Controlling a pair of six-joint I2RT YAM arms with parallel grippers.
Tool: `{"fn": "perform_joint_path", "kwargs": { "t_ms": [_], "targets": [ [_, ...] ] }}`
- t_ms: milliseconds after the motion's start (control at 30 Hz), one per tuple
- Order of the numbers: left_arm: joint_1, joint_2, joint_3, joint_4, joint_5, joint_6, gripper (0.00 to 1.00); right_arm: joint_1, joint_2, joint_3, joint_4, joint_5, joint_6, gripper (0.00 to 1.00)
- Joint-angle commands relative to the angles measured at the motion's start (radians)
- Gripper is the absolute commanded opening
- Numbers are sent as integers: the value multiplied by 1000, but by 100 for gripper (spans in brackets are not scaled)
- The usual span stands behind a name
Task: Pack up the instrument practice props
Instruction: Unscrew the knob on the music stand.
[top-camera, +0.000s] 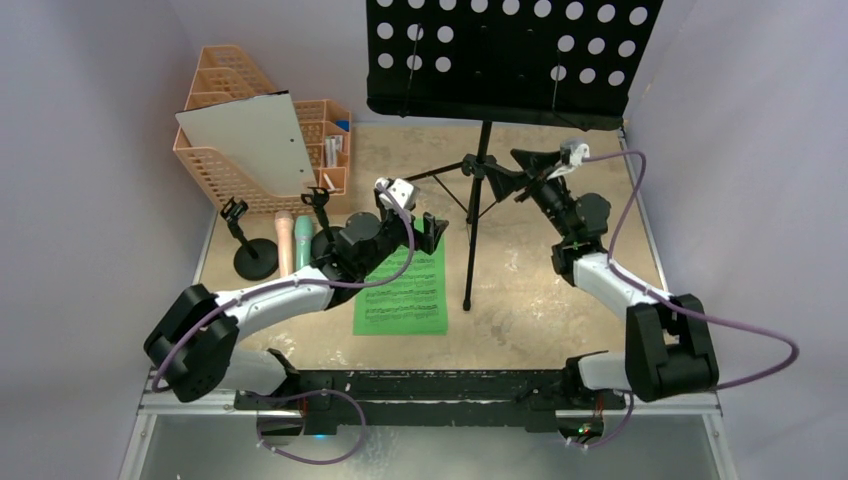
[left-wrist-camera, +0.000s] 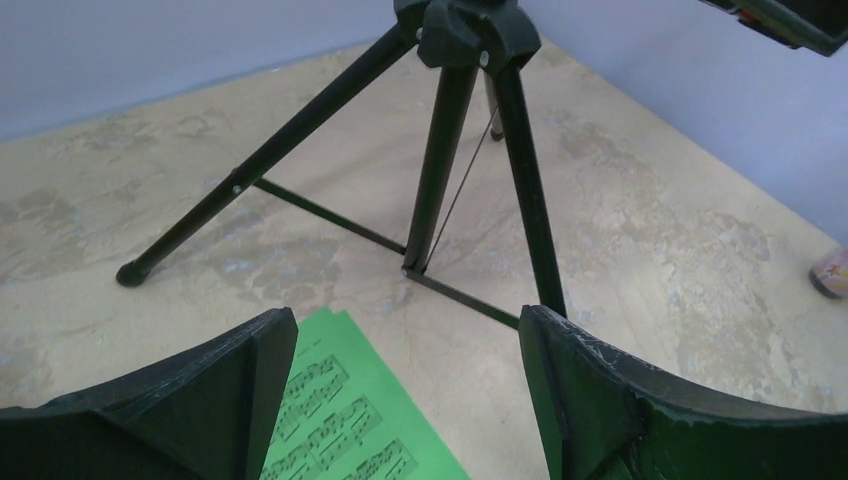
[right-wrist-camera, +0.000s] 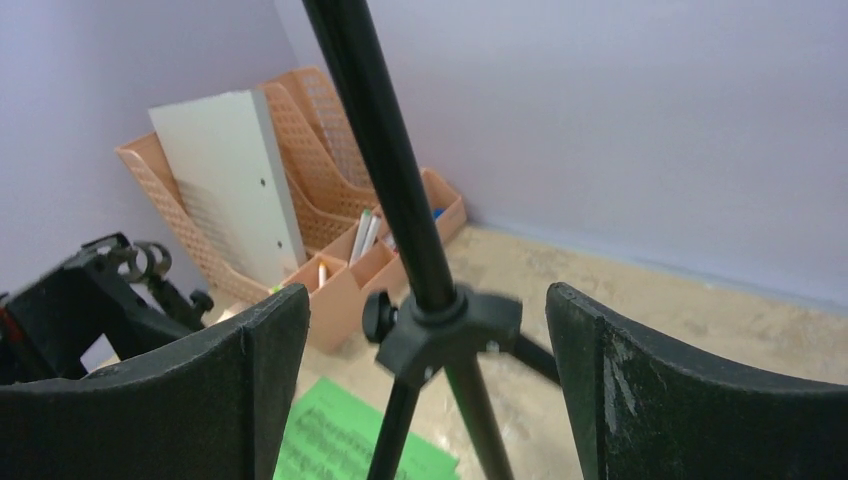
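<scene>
Now, green page (top-camera: 410, 305), edge beside tripod foot (top-camera: 466, 304)

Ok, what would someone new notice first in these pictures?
The black music stand dominates, its hole-punched desk looming at the back centre on a tripod. The right claw is open, aimed at its pole near the leg hub. A bright green sheet-music page lies flat on the table in front, beside the open left claw.
</scene>
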Motion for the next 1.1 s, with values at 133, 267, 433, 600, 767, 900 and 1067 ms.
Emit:
{"fn": "perform_joint_path", "kwargs": {
  "t_ms": [133, 267, 433, 600, 767, 900, 1067],
  "targets": [
    [87, 103, 110, 234, 195, -28, 85, 55, 141, 182, 133, 61, -62, 82],
    [120, 149, 122, 320, 267, -44, 82, 66, 205, 202, 170, 65, -59, 73],
    [154, 227, 150, 404, 358, -49, 80, 73, 264, 230, 188, 60, -62, 59],
    [179, 300, 156, 516, 423, -29, 79, 73, 299, 241, 200, 64, -71, 41],
    [185, 341, 154, 597, 501, 63, 78, 72, 254, 212, 121, 53, -95, 17],
    [185, 378, 177, 625, 566, 150, 79, 66, 196, 175, 44, 79, -133, 0],
    [179, 422, 214, 638, 600, 302, 80, 42, 153, 141, 6, 36, -124, 0]
  ]
}}
